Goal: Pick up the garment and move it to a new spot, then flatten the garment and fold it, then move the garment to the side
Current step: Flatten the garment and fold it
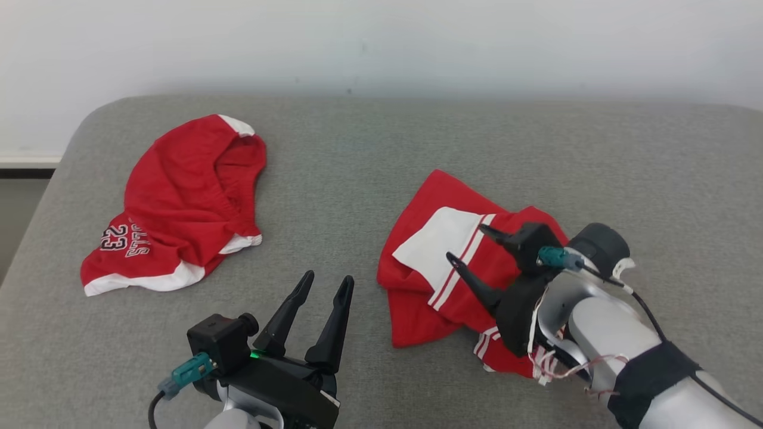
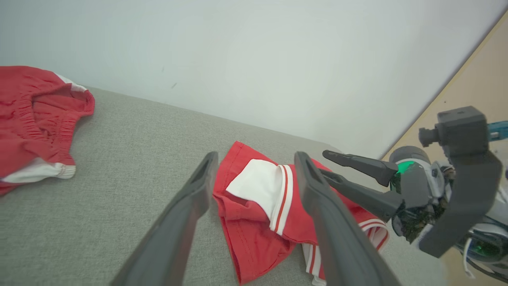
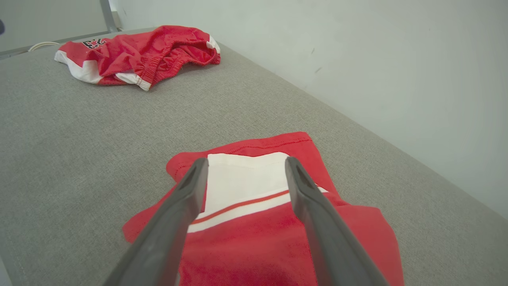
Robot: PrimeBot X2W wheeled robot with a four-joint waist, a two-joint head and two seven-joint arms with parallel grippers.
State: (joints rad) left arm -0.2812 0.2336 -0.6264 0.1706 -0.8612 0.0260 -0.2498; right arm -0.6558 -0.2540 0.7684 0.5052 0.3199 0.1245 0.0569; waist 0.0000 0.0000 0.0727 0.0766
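**Inspector:** Surface and items?

**Assessor:** One grey fabric-covered worktop (image 1: pixel 369 143) with two red pieces on it. The garment (image 1: pixel 417 322) is crumpled, its white panel (image 1: pixel 438 247) with red stripes uppermost. It lies well to the right of the shorts (image 1: pixel 179 196) printed 23.

**Inspector:** Orientation?

**Assessor:** The long axis runs from wall side to robot side, slanting away from the shorts.

**Inspector:** Hands?

**Assessor:** Two. The right hand (image 1: pixel 464 242) is over the panel, fingers wide apart, gripping nothing. The left hand (image 1: pixel 328 276), between shorts and garment, is likewise spread and empty.

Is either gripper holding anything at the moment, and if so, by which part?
Nothing is held. The left gripper stands open over the grey surface; the right gripper is open over the striped red garment.
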